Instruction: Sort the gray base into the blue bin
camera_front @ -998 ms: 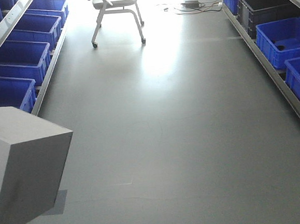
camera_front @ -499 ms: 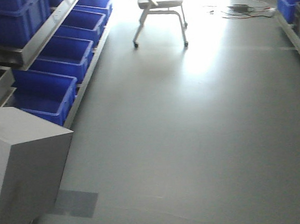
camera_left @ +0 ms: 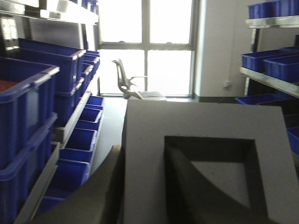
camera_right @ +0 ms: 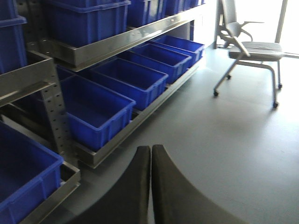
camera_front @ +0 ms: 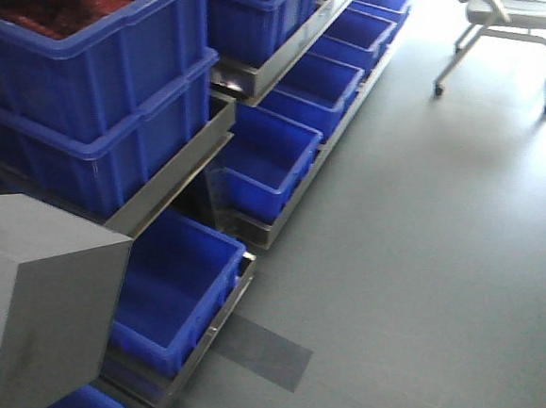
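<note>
The gray base fills the lower left corner of the front view, held up off the floor. In the left wrist view the gray base shows its square recess. My left gripper is shut on it, one finger along its outer left side and the other finger inside the recess. Several blue bins line the metal rack; the nearest low blue bin stands just right of the base, with nothing visible inside it. My right gripper hangs over the floor, shut with nothing in it, beside a floor-level blue bin.
The metal rack holds stacked blue bins on two levels; the top one has reddish contents. A wheeled chair stands at the far right. A darker tape patch marks the gray floor.
The view has swung left: the aisle and chair slid to the right, and the left rack of blue bins now fills the frame up close. The gray base stays in the same corner.
</note>
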